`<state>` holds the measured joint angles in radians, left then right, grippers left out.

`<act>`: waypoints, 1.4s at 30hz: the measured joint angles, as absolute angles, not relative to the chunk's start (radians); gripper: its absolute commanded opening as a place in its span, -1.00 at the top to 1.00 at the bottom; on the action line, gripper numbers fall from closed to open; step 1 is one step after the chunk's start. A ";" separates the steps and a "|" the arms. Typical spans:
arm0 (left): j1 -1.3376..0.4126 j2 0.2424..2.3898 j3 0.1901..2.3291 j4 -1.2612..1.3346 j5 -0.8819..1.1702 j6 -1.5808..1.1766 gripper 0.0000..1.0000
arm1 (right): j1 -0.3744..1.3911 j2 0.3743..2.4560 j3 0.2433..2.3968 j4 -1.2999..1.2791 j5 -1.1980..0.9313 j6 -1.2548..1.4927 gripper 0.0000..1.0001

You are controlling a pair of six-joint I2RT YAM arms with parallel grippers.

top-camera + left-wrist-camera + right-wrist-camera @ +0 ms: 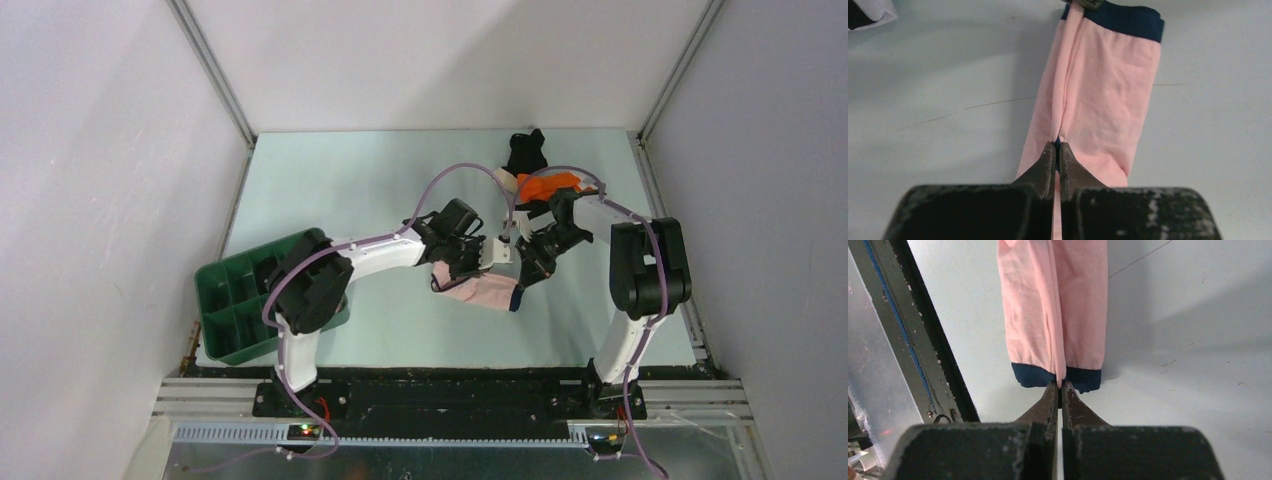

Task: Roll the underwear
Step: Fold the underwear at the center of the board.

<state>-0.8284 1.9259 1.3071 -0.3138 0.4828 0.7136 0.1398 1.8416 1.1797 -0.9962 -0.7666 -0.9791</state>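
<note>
Pink underwear (pixel 484 292) sat at the centre of the overhead frame, strung between my two grippers. It was already folded lengthwise into a narrow strip, with a long crease down its middle.

My left gripper (pixel 1058 146) was pinched tight on a navy-trimmed edge partway along the cloth, at the bottom of its wrist view, with only cloth between the jaws. My right gripper (pixel 1062 386) was clamped the same way on the navy band (pixel 1032 376) at one end. The strip looked drawn straight. I could not tell whether it rested on the table (pixel 350 190) or hung just off it (the shadow beside it hinted at a slight lift).

Progress, as I judged it: the fold was done and the roll not begun, since neither end showed any curl.

The other garments lay in a heap at the upper centre-right of the overhead frame: a black piece (pixel 525 152), an orange piece (pixel 552 185) and a white scrap (pixel 506 181) beside it. None were rolled.

The green tray (pixel 232 300) stood at lower left, partly behind my left arm. I saw a dark roll in a compartment beside that arm.
</note>
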 measured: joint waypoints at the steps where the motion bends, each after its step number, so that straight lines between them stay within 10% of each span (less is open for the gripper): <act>1: -0.828 1.937 1.323 -0.318 0.475 0.705 1.00 | 0.140 1.849 1.183 -0.998 -0.764 -0.975 1.00; 10: -0.827 1.998 1.383 -0.349 0.444 0.653 0.94 | 0.139 1.876 1.192 -0.990 -0.741 -0.923 0.94; 24: -0.790 1.972 1.385 -0.301 0.292 0.410 -0.17 | 0.087 1.755 1.205 -0.940 -0.701 -0.785 -0.33; 42: -0.649 1.513 0.817 -0.187 0.381 -0.201 -0.25 | 0.215 1.927 1.327 -0.897 -0.625 -0.767 -0.22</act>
<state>-0.6495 1.5127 0.8173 -0.1871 0.3805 -0.2012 0.2150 1.9270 1.3266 -0.8974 -0.6250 -0.7666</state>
